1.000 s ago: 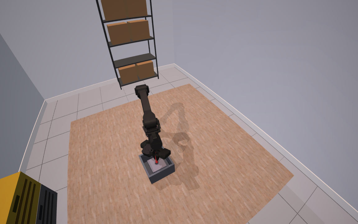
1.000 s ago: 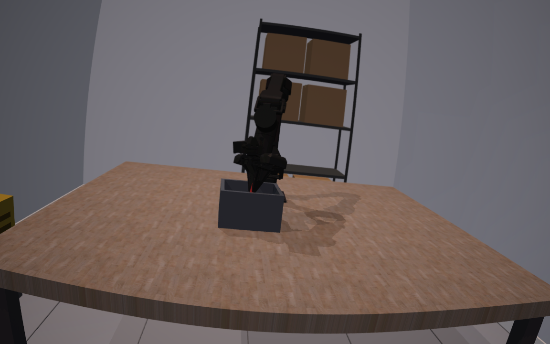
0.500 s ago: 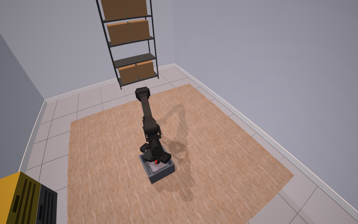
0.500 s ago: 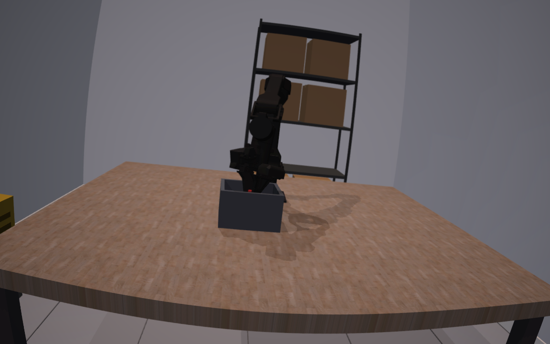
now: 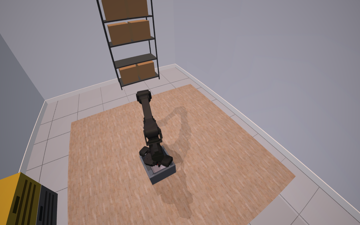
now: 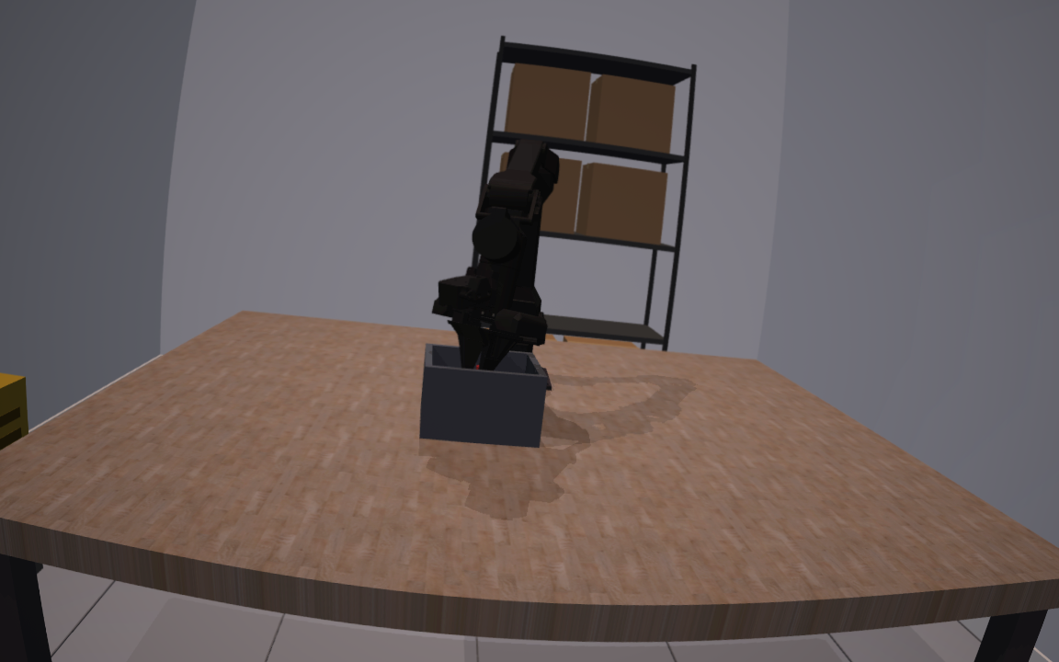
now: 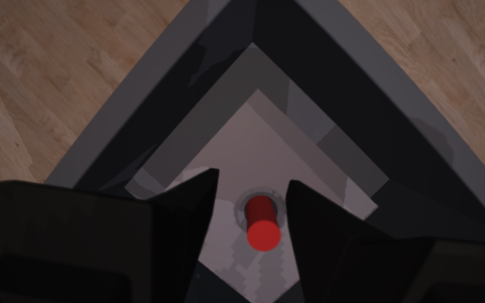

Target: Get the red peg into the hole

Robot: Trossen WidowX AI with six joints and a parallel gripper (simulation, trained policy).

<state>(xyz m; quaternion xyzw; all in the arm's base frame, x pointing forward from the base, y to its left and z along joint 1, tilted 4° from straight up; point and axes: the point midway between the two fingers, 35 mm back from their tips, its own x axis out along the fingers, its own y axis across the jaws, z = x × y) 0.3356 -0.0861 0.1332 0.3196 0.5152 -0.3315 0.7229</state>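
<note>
Fingers (image 5: 158, 165) (image 6: 479, 367) parted, a gap on either side of the red peg (image 7: 263, 229); nothing gripped. Peg stands in the hole of the pale plate (image 5: 158, 168) (image 7: 247, 139), a good part protruding; seating depth, cannot tell. Plate on the floor of the grey open box (image 5: 163, 175) (image 6: 482, 407) (image 7: 373, 76). Box on the wooden bench (image 5: 105, 167) (image 6: 270, 494) (image 7: 36, 50). Black arm (image 5: 147, 110) (image 6: 527, 176) reaches down over it. Behind, a shelf rack (image 5: 156, 50) (image 6: 683, 181) with brown cartons (image 5: 139, 30) (image 6: 623, 201).

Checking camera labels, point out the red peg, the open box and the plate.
red peg (image 7: 263, 236): wrist view, end face
open box (image 5: 163, 175) (image 6: 482, 409): top and exterior views, outer wall
plate (image 7: 251, 143): wrist view, upper surface
</note>
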